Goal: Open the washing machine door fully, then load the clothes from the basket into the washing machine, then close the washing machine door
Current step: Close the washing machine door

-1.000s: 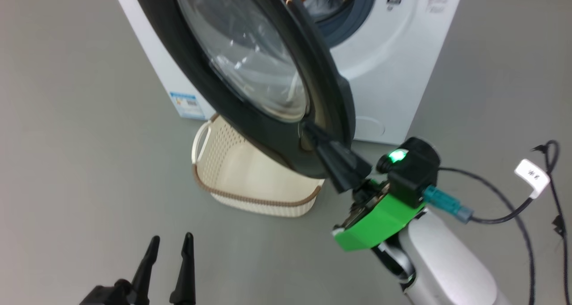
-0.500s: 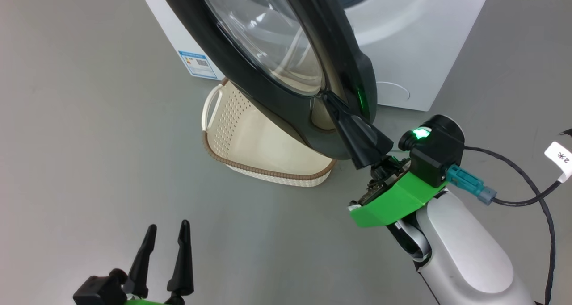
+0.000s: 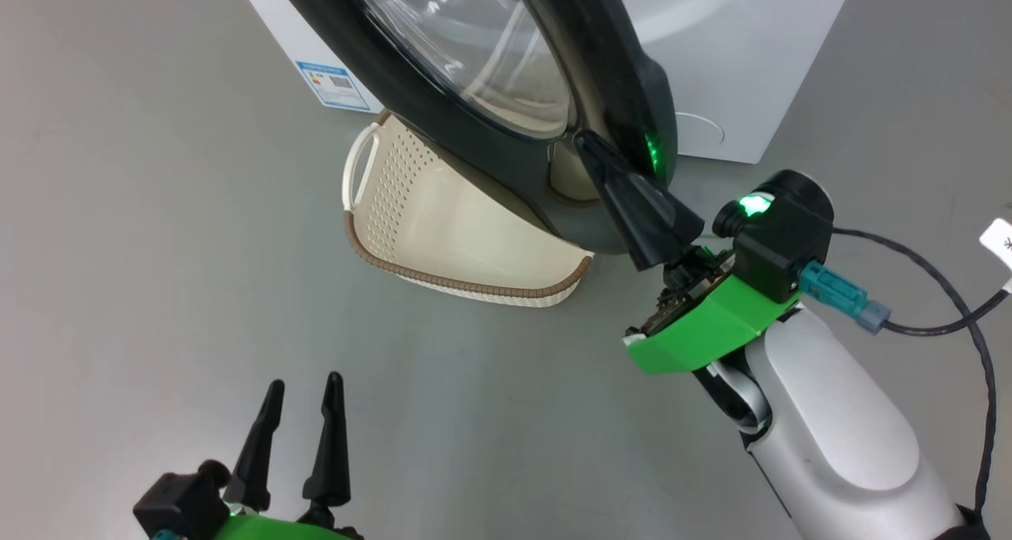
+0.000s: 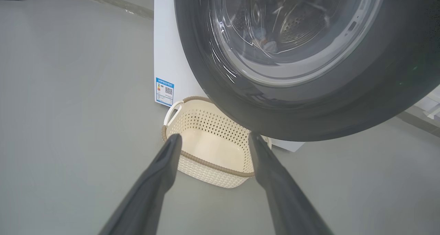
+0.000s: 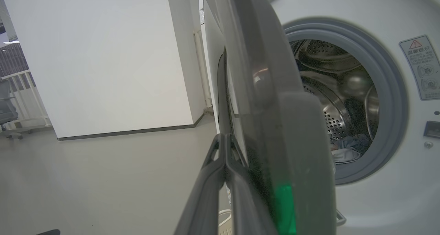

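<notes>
Right claw (image 3: 589,146) pinched shut, tips at lower edge of round black-rimmed glass door (image 3: 490,172) — door swung open, centre frame. Left claw (image 3: 304,382) spread wide, empty, lower left. Cream perforated plastic basket (image 3: 466,287) under door; light blue clothes (image 5: 347,148) inside drum of white boxy washing machine (image 3: 735,50) — right wrist view.

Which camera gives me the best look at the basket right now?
The left wrist view: the basket shows its bare inside and most of its rim. In the head view the washing machine door covers its far part. The right wrist view catches a sliver at the bottom edge.
</notes>
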Motion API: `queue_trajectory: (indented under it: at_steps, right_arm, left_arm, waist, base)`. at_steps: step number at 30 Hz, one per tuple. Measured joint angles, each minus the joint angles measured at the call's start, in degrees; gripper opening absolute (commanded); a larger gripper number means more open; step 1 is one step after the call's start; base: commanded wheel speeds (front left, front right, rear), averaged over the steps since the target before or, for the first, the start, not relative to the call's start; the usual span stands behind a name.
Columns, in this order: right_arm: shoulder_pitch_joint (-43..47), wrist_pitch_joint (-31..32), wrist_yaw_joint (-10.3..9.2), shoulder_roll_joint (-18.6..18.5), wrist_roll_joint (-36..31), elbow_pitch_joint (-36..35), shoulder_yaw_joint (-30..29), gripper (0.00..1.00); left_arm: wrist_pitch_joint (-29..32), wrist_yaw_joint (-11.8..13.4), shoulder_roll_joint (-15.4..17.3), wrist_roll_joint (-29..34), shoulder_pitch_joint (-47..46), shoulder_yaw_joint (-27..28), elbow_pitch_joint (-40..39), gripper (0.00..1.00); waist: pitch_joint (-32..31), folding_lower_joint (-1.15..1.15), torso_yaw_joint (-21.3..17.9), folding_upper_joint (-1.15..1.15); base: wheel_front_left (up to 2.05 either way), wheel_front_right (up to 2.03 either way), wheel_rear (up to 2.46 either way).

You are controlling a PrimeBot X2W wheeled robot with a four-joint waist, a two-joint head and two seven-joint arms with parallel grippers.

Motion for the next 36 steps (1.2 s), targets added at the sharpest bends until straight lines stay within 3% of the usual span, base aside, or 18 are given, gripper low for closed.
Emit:
queue_trajectory:
  at_steps: [22,36]
  right_arm:
    - [-11.72,-0.01,0.00,-3.56,0.18,2.34,-2.76,0.00]
    - [-22.28,-0.01,0.00,-9.04,-0.41,4.58,-4.00,0.00]
  left_arm:
    - [0.00,1.51,-0.09,0.01,-3.60,-2.64,-1.87,1.00]
    - [0.00,1.96,-0.15,-0.07,-4.67,-3.47,-4.12,1.00]
  waist:
    - [6.83,0.00,-2.48,0.00]
    - [12.86,0.00,-2.59,0.00]
  base:
    - [0.00,0.00,0.00]
    - [0.00,0.00,0.00]
